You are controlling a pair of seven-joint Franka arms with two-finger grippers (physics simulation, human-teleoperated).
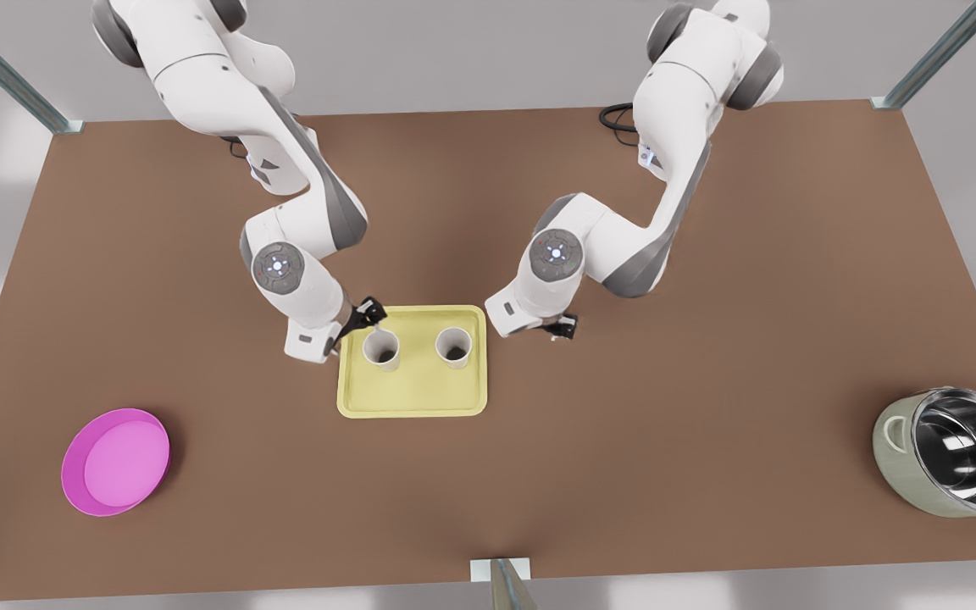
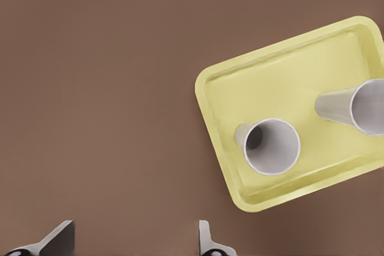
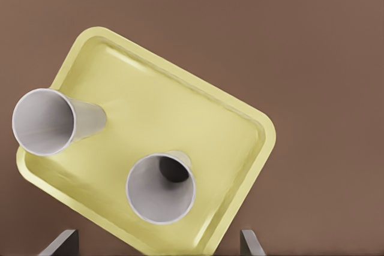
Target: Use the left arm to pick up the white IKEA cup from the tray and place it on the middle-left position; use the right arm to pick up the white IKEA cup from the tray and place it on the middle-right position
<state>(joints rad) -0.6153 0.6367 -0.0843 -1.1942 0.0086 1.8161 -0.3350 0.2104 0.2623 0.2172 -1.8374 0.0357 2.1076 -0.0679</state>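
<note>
Pale yellow plastic tray (image 1: 412, 398), low-rimmed and round-cornered, holds two upright tapered white cups (image 1: 381, 350) (image 1: 454, 346) on the brown counter (image 1: 623, 407). Left claw (image 1: 367, 315) and right claw (image 1: 562, 327) flank it, both spread wide.

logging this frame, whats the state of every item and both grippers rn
pale yellow plastic tray: flat on the table, holding both cups
white cup on the front view's left: upright, on the tray, not gripped
white cup on the front view's right: upright, on the tray, not gripped
left gripper: open, beside the tray
right gripper: open, beside the tray
round pink plate: empty
steel-lined pot: upright, empty
</note>
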